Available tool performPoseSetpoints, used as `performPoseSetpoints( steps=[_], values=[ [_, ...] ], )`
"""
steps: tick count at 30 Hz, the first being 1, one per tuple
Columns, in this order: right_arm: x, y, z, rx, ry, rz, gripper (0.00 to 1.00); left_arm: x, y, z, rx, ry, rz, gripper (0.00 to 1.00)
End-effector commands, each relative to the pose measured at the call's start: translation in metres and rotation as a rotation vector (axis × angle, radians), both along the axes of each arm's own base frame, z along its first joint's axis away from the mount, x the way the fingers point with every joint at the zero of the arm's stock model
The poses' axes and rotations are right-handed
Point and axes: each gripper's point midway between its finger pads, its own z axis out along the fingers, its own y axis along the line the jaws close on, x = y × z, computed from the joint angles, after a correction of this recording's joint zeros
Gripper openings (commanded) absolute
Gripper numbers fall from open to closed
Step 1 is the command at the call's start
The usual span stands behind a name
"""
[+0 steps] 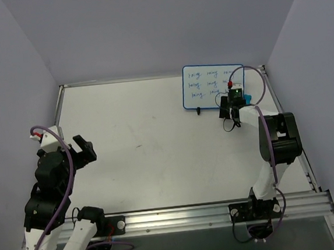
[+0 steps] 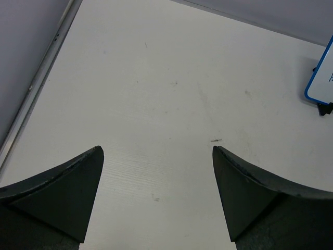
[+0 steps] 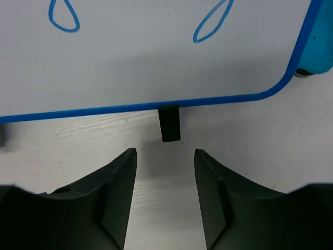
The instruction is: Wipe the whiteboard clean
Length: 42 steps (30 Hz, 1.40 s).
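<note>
The whiteboard (image 1: 207,86) stands propped at the back right of the table, its blue frame around rows of blue handwriting. Up close in the right wrist view, the whiteboard (image 3: 156,62) shows its lower edge and two blue loops of writing. My right gripper (image 1: 231,106) hovers just before the board's lower right corner; in its own view the right gripper (image 3: 165,152) is partly open, with only bare table between its fingers. At the near left, my left gripper (image 1: 82,149) stays wide open and empty, far from the board. An edge of the whiteboard (image 2: 322,78) shows at the far right beyond the left gripper (image 2: 157,151).
A black stand foot (image 3: 169,124) sticks out under the board's lower edge, straight ahead of the right fingers. A small blue eraser block (image 3: 318,52) sits at the board's right corner, seen from above as the eraser (image 1: 250,98). Metal rails border the table (image 1: 157,149).
</note>
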Motion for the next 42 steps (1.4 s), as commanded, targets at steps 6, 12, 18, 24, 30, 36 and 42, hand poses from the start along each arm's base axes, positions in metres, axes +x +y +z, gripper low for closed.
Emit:
performPoseSetpoints(
  steps=[6,12,18,24,30,36,42],
  values=[
    [0.028,-0.006,0.0,-0.029,-0.042,0.054,0.38,0.003,-0.005,0.006,-0.001,-0.027,-0.026,0.94],
    [0.032,-0.003,-0.01,-0.023,-0.033,0.074,0.3,0.003,-0.006,0.007,-0.001,-0.028,-0.031,0.94],
    [0.038,-0.003,-0.011,-0.039,-0.034,0.088,0.16,0.004,-0.007,0.006,-0.001,-0.027,-0.037,0.94],
    [0.037,0.008,-0.012,-0.02,-0.036,0.117,0.0,0.004,-0.008,0.006,-0.002,-0.028,-0.046,0.94],
    [0.029,0.037,-0.007,-0.077,-0.008,0.174,0.0,0.004,-0.009,0.007,-0.001,-0.029,-0.051,0.94],
    [0.014,0.077,-0.003,0.006,0.026,0.212,0.0,0.004,-0.008,0.007,-0.002,-0.031,-0.046,0.94],
    [-0.007,0.131,-0.006,0.038,0.028,0.265,0.0,0.004,-0.009,0.007,-0.003,-0.033,-0.048,0.94]
  ],
)
